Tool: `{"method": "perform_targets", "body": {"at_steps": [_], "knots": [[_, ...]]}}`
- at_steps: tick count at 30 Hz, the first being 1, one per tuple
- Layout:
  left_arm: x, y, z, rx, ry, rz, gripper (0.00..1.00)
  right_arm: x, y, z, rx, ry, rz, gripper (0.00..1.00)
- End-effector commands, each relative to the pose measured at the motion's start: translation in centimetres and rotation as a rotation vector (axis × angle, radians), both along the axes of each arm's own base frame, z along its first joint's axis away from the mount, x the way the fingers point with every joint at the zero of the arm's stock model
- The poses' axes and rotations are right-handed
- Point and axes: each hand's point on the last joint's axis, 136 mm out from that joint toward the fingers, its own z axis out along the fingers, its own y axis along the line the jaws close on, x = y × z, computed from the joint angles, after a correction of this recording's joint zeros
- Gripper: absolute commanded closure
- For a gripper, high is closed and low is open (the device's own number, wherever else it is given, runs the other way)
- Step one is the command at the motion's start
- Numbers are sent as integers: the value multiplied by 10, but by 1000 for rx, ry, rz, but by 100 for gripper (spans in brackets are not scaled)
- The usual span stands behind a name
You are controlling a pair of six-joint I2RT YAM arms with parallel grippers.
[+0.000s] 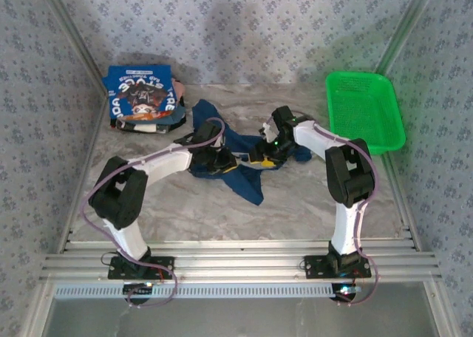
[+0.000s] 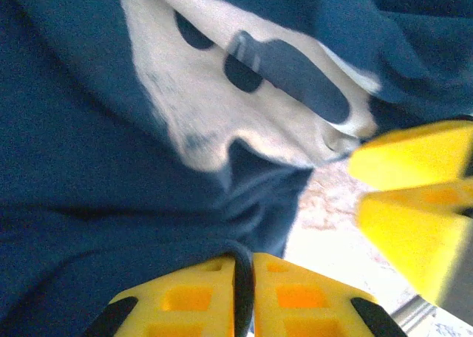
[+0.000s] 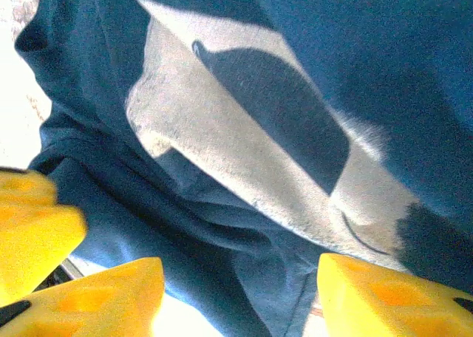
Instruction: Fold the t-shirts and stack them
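The left gripper [image 2: 244,267] clamps the crumpled navy t-shirt [image 1: 250,183], the right gripper [image 3: 240,278] straddling it, fingers apart, likely to open wider next.

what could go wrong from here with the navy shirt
The left end effector and the right end effector sit very close together over the cloth, so they might collide. The navy t-shirt is bunched, so the right one's open jaws could close on several layers and the fold may come out crooked.

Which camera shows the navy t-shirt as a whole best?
Top external: the navy t-shirt lies in a crumpled heap, most of its outline visible. The wrist views show close-up folds and its pale print.
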Motion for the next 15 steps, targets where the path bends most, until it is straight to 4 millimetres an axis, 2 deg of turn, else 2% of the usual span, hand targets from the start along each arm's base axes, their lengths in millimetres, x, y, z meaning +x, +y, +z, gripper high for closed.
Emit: {"method": "perform_targets", "body": {"at_steps": [1,5,7,11,13,15], "knots": [[14,-4,-7,1,4,-5,87,2,-6,-4,-45,16,-29,41],[34,-26,13,-47,-39,-32,87,3,-11,0,-51,-3,-52,41],[40,-31,13,-41,-37,-44,87,0,-14,-2,-64,-1,-54,42],[45,-32,-10,-32,22,-42,86,-2,-19,-10,-83,15,-68,42],[41,-32,-25,-26,67,-48,81,-3,-19,-14,-87,26,-75,42],[38,-28,-31,-18,78,-48,76,0,-18,-15,-84,27,-78,42]]}}
